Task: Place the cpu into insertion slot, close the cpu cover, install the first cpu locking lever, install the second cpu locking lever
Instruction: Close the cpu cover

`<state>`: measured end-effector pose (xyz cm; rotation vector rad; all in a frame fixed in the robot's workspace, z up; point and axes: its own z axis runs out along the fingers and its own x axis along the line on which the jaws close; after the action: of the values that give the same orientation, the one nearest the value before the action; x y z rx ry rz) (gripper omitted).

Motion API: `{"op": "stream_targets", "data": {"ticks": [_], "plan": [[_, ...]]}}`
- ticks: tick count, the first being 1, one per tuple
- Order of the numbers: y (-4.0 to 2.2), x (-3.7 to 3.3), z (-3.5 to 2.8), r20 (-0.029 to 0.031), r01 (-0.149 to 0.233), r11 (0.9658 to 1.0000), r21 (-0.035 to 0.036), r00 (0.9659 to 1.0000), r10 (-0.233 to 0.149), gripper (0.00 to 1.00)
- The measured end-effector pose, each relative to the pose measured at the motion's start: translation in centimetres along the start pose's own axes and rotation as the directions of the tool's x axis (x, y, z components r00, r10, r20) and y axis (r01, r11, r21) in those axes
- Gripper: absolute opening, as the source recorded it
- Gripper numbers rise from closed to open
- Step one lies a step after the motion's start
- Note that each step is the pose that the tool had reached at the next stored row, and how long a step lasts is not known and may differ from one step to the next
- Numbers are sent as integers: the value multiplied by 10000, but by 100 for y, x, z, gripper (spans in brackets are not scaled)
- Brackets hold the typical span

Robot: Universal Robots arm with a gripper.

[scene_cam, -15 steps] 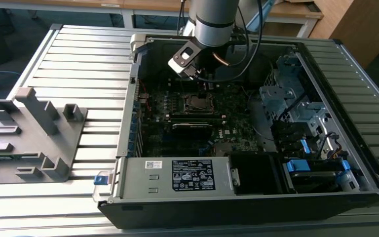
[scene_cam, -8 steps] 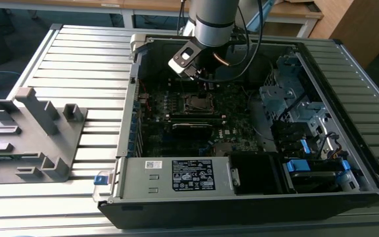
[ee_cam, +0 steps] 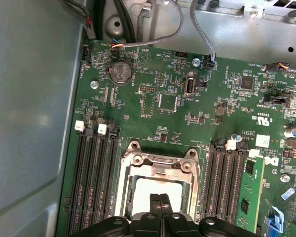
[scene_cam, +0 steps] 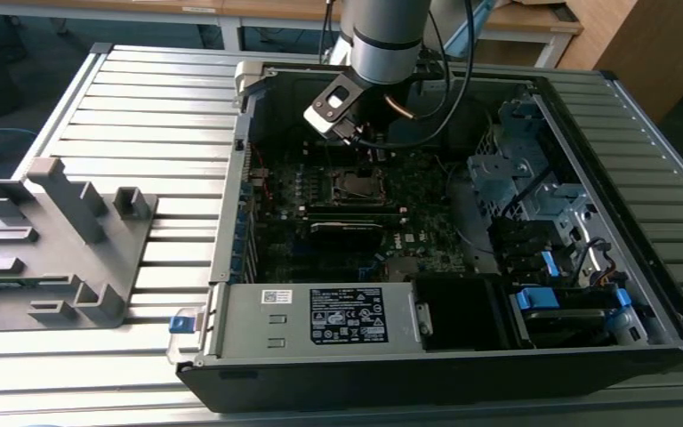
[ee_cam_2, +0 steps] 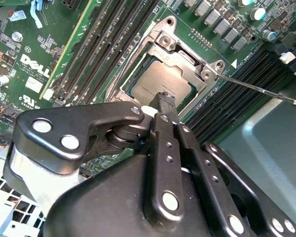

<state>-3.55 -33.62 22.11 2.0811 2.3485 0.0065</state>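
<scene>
The chip (ee_cam_2: pixel 155 84) is sitting in the socket (scene_cam: pixel 337 187), with the metal cover (ee_cam_2: pixel 185 59) lying flat around its edges. The socket is lying mid-board, nearer the motherboard's (ee_cam: pixel 187 123) edge under the arm than the edge by the grey power box (scene_cam: pixel 317 316), between two banks of long black slots (ee_cam: pixel 96 168). The pincer (ee_cam_2: pixel 165 100) is hanging with its fingers pressed together, gripping nothing, its tips on or just above the chip's face. A thin lever (ee_cam_2: pixel 256 89) is sticking out from beside the cover's corner.

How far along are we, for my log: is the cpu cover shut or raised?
Shut: the cpu cover lies flat, framing the cpu in both wrist views.
</scene>
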Motion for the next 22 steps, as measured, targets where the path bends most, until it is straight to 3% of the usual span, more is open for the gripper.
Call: {"op": "stream_targets", "data": {"ticks": [15, 22], "plan": [[0, 0, 0, -1, 83, 10000, 0, 10000, -83, 11], [0, 0, 0, -1, 307, 9995, 0, 9995, -307, 11]]}}
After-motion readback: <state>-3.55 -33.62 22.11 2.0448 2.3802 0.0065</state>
